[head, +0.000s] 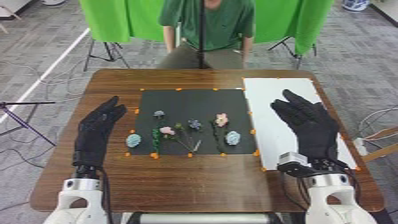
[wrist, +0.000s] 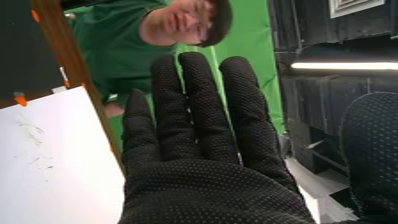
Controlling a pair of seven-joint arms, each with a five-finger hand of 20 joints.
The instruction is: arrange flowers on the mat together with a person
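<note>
In the head view, a black mat (head: 178, 100) lies on the table with several flowers in a loose row on its near half: a pale blue flower (head: 133, 140) at the left, a pink flower (head: 167, 130), a dark blue flower (head: 195, 124), a taller pink flower (head: 221, 120) and a pale blue one (head: 233, 138) at the right. My left hand (head: 96, 130) is over the table left of the mat, fingers straight, holding nothing. My right hand (head: 311, 127) is above the white sheet (head: 280, 90), open and empty. The right wrist view has my right hand (wrist: 213, 185) with straight fingers.
The brown wooden table (head: 195, 185) has orange tape marks around the mat and the white sheet. Across the table a person in a green shirt sits at the far edge. A green cloth hangs behind.
</note>
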